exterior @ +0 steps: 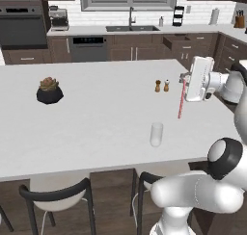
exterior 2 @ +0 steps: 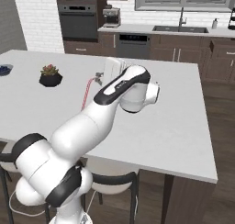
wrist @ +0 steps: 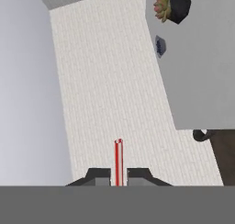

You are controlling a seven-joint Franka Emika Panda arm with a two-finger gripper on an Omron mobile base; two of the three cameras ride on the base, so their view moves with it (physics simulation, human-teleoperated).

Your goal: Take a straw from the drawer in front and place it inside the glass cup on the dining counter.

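My gripper (exterior: 185, 80) is shut on the top of the thin pinkish-red straw (exterior: 181, 102), which hangs nearly upright above the white dining counter (exterior: 96, 118). The glass cup (exterior: 156, 134) stands empty near the counter's front edge, below and to the left of the straw's lower end and apart from it. From the right, the straw (exterior 2: 86, 93) slants down from the gripper (exterior 2: 97, 77). In the hand view the straw (wrist: 118, 159) rises between the fingertips of the gripper (wrist: 118, 175). The dark drawer (exterior: 176, 40) stands open in the far cabinets.
A potted succulent (exterior: 49, 90) sits at the counter's left and two small shakers (exterior: 162, 85) stand just left of the gripper. A blue bowl (exterior 2: 3, 70) lies at the far left edge. Black-framed stools (exterior: 58, 193) line the near side. The sink (exterior: 132, 28) is beyond.
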